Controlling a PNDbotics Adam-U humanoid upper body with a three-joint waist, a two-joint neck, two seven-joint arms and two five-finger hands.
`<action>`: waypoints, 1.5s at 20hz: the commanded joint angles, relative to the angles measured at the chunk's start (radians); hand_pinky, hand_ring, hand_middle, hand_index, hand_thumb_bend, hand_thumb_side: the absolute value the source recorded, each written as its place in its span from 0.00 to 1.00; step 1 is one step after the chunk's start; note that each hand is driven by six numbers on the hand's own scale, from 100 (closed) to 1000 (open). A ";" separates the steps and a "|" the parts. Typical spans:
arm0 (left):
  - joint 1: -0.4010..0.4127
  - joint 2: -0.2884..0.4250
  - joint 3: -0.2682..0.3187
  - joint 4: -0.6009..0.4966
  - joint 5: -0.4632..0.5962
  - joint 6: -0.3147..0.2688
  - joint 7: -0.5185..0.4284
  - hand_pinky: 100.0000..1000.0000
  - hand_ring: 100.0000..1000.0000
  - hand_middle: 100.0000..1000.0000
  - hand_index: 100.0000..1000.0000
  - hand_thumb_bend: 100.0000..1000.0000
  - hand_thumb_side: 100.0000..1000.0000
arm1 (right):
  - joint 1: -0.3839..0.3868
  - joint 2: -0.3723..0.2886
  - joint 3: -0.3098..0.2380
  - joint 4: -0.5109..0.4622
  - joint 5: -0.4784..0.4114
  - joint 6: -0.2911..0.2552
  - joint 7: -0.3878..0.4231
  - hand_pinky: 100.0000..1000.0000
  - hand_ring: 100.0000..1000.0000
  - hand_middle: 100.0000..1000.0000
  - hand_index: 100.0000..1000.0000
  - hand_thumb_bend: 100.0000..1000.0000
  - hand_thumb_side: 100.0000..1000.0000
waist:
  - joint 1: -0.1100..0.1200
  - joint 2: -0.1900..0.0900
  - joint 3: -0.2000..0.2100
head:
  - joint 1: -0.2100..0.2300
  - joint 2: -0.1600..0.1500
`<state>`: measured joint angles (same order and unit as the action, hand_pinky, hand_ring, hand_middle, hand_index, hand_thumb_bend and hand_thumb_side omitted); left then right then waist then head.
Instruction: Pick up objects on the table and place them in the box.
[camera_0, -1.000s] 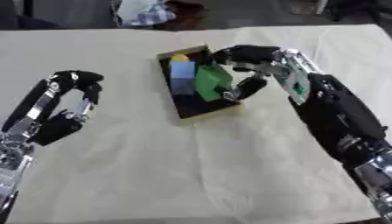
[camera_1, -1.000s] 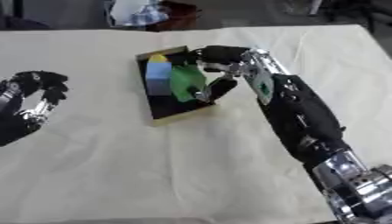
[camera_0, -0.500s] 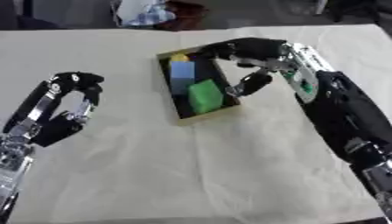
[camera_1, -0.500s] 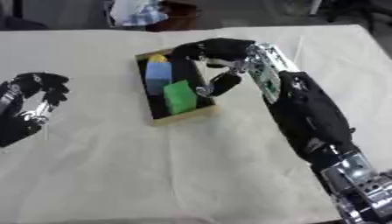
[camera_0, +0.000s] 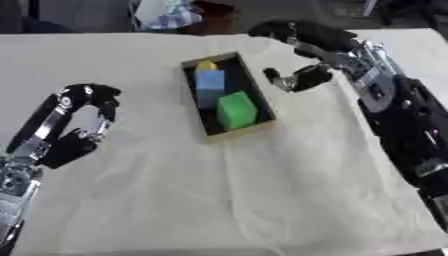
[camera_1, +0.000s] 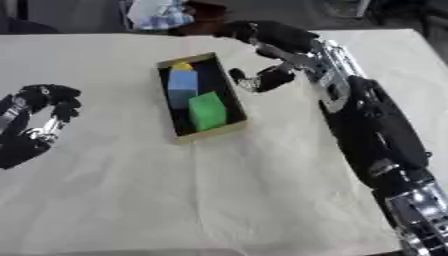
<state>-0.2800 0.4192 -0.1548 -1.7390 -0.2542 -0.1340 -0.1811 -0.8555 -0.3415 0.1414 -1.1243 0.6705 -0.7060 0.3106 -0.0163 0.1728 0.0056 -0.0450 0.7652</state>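
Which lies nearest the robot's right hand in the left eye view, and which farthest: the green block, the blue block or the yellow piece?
1. Green block, at the box's near end, left of the right hand.
2. Blue block, mid-box.
3. Yellow piece, far end; nearly level with the blue block, too close to call.

Both head-mounted eye views look obliquely forward and down across the table (camera_0: 262, 200); both share the box (camera_0: 194, 65), slightly offset

box (camera_0: 226, 135) open-topped, blocks (camera_0: 236, 110) partly filling it
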 joint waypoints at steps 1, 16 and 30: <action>-0.004 0.002 0.019 -0.022 0.009 0.000 0.018 0.77 0.54 0.54 0.75 0.00 0.63 | 0.023 -0.037 -0.029 -0.091 -0.156 0.043 0.023 0.91 0.90 0.88 1.00 0.00 0.26 | -0.013 -0.022 -0.003 | 0.010 0.005; 0.051 -0.125 0.026 0.002 0.082 -0.024 0.140 0.79 0.56 0.56 0.75 0.00 0.71 | 0.422 0.128 -0.173 -0.445 -0.659 0.356 0.067 0.91 0.80 0.74 0.99 0.00 0.45 | -0.004 -0.007 -0.016 | 0.042 0.005; 0.079 -0.169 0.028 0.019 0.126 -0.059 0.173 0.78 0.54 0.54 0.74 0.00 0.76 | 0.544 0.171 -0.183 -0.548 -0.716 0.412 0.073 0.91 0.79 0.73 0.99 0.00 0.49 | -0.008 0.001 -0.020 | 0.053 0.005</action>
<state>-0.1938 0.2477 -0.1416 -1.7113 -0.1321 -0.1881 -0.0095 -0.3038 -0.1628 -0.0365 -1.6472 -0.0387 -0.2957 0.3830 -0.0165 0.1741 -0.0144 0.0041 0.7652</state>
